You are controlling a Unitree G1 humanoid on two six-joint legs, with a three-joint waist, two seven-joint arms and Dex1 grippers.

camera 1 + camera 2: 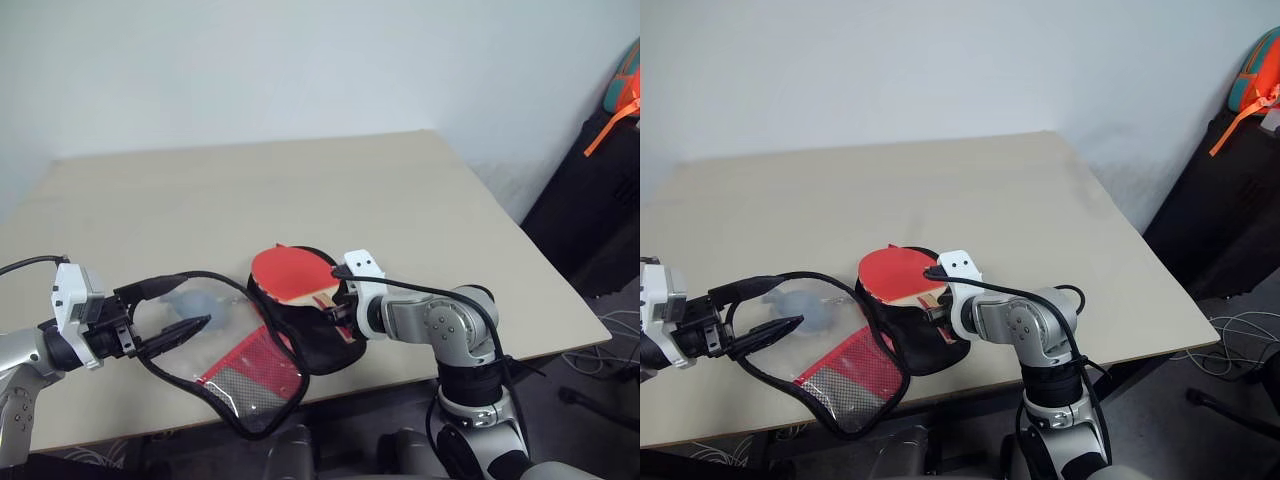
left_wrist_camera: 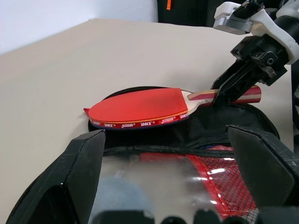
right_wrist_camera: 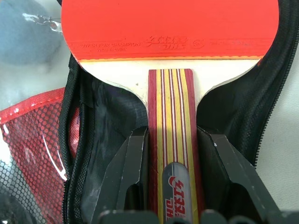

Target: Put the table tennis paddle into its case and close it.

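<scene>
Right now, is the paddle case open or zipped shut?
Open. The case lies unzipped; its red mesh flap is folded aside toward the left pincer, and the table tennis paddle rests on the black half.

Paddle (image 3: 170,28) rubber face, right wrist view centre-top: a faint line of embossed print along the lower edge of the red sheet, with what looks like a "DHS" logo in the middle; the smaller words either side are too small to make out. Handle (image 3: 173,154), bottom centre of that view: silver badge with a red logo, only partly readable, seems to be "DHS" again. Left wrist view, centre-left: red edge tape around the blade repeats "DHS" in white lettering.
</scene>
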